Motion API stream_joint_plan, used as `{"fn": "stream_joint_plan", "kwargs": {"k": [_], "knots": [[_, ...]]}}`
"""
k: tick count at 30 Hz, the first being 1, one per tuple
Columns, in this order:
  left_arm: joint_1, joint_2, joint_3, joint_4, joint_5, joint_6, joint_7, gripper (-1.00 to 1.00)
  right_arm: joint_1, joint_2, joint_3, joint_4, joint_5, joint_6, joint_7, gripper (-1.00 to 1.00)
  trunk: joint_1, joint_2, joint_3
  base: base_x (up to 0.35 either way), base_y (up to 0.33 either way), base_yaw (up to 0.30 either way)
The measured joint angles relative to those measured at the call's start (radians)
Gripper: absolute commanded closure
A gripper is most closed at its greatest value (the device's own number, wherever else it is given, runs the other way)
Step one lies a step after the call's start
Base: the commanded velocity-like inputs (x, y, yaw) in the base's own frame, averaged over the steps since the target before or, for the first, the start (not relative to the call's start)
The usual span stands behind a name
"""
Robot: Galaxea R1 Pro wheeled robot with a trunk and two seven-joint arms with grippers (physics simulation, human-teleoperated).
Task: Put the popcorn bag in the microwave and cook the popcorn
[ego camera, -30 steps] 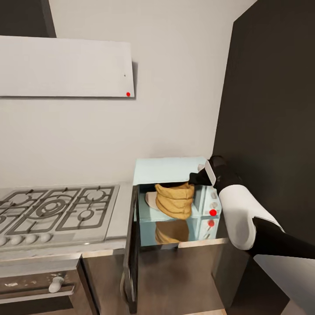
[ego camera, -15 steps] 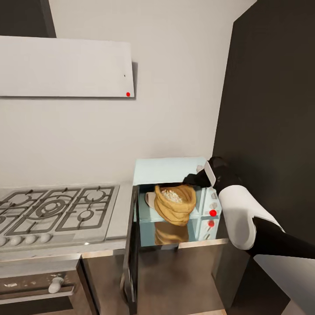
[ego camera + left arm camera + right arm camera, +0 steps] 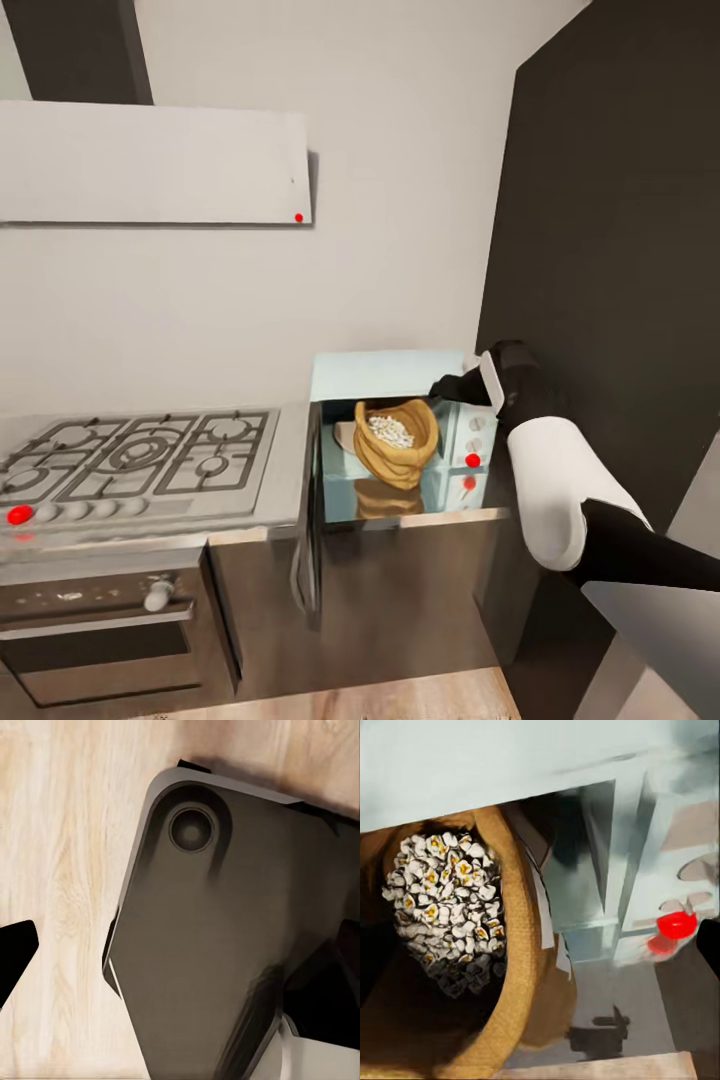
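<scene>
bag: popcorn bag (image 3: 396,441) inside open microwave (image 3: 400,440), tipped toward 11 o'clock; white popcorn (image 3: 446,915) newly visible; cooked
view: camera shifted; not things
right gripper (image 3: 452,388): at microwave's 1 o'clock corner; finger state cannot tell

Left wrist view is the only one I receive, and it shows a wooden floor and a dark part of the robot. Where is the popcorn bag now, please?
Observer: The popcorn bag stands in the microwave, in the mouth of its cavity.
Operator: Is the door of the microwave shut?
Observer: No. The microwave door hangs wide open, swung out to the side toward the gas hob.
Operator: Is there anything inside the bag?
Observer: Yes. The right wrist view looks into its mouth and shows white popcorn with yellow centres.
Operator: Where is the right gripper?
Observer: The right gripper is at the top front corner of the microwave, above its knobs and red dot; whether it is open, I cannot tell.
</scene>
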State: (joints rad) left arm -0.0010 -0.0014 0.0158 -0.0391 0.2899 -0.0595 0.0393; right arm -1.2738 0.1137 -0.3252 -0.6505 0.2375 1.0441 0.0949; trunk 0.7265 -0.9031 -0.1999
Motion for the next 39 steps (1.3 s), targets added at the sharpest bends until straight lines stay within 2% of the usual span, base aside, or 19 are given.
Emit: {"fn": "stream_joint_plan", "kwargs": {"k": [12, 14, 17, 20, 23, 24, 26, 27, 28, 29, 32, 33, 39], "knots": [[0.0, 0.003, 0.0, 0.0, 0.0, 0.0, 0.0, -1.0, 0.009, -0.011, 0.0, -0.011, 0.01, 0.0, 0.0, -1.0, 0.0, 0.0, 0.0, -0.298, 0.0, 0.0], [0.0, 0.003, 0.0, 0.0, 0.001, 0.0, 0.0, -1.0, 0.011, -0.023, 0.001, -0.011, 0.013, 0.0, 0.0, -1.0, 0.0, 0.0, 0.0, -0.162, 0.0, 0.0], [0.0, 0.003, 0.0, 0.0, 0.0, 0.0, 0.0, -1.0, 0.075, -0.044, 0.001, 0.0, 0.013, -0.022, -0.001, -1.0, 0.0, 0.0, 0.0, -0.087, 0.0, 0.0], [0.0, 0.003, 0.0, 0.0, 0.0, 0.0, 0.001, -1.0, 0.213, -0.043, 0.003, 0.004, 0.01, -0.25, 0.0, -1.0, -0.001, 0.0, 0.0, -0.015, 0.0, 0.0], [0.0, 0.003, 0.0, 0.0, 0.0, 0.0, 0.001, -1.0, 0.294, -0.039, 0.005, 0.005, 0.006, -0.377, 0.021, -1.0, -0.001, 0.0, 0.0, -0.002, 0.0, 0.0], [0.0, 0.003, -0.001, 0.0, 0.0, 0.0, 0.001, -1.0, 0.305, -0.037, 0.005, 0.006, 0.005, -0.389, 0.043, -1.0, -0.001, 0.0, 0.0, 0.0, 0.0, 0.0], [0.0, 0.003, -0.001, 0.0, 0.0, 0.0, 0.001, -1.0, 0.321, -0.037, 0.005, 0.02, 0.007, -0.414, 0.175, -1.0, -0.001, 0.0, 0.0, 0.0, 0.0, 0.0], [0.001, 0.003, -0.001, 0.0, 0.0, 0.0, 0.001, -1.0, 0.329, -0.037, 0.006, 0.042, 0.008, -0.463, 0.23, -1.0, -0.001, 0.0, 0.0, 0.0, 0.0, 0.0], [0.0, 0.003, -0.001, 0.0, 0.0, 0.0, 0.001, -1.0, 0.333, -0.037, 0.006, 0.061, 0.008, -0.528, 0.251, -1.0, -0.001, 0.0, 0.0, 0.0, 0.0, 0.0], [0.0, 0.003, -0.001, 0.0, 0.0, 0.0, 0.001, -1.0, 0.336, -0.036, 0.006, 0.075, 0.007, -0.575, 0.258, -1.0, -0.001, 0.0, 0.0, 0.0, 0.0, 0.0], [0.0, 0.003, -0.001, 0.0, 0.0, 0.0, 0.001, -1.0, 0.344, -0.037, 0.006, 0.2, 0.01, -0.808, 0.264, -1.0, -0.001, 0.0, 0.0, 0.0, 0.0, 0.0], [0.0, 0.003, 0.0, 0.0, 0.0, 0.0, 0.001, -1.0, 0.345, -0.036, 0.006, 0.271, 0.012, -0.959, 0.259, -1.0, -0.001, 0.0, 0.0, 0.0, 0.0, 0.0], [0.0, 0.003, 0.0, 0.0, 0.0, 0.0, 0.0, -1.0, 0.346, -0.035, 0.006, 0.433, 0.006, -1.227, 0.244, -1.0, -0.001, 0.0, 0.0, 0.0, 0.0, 0.0]]}}
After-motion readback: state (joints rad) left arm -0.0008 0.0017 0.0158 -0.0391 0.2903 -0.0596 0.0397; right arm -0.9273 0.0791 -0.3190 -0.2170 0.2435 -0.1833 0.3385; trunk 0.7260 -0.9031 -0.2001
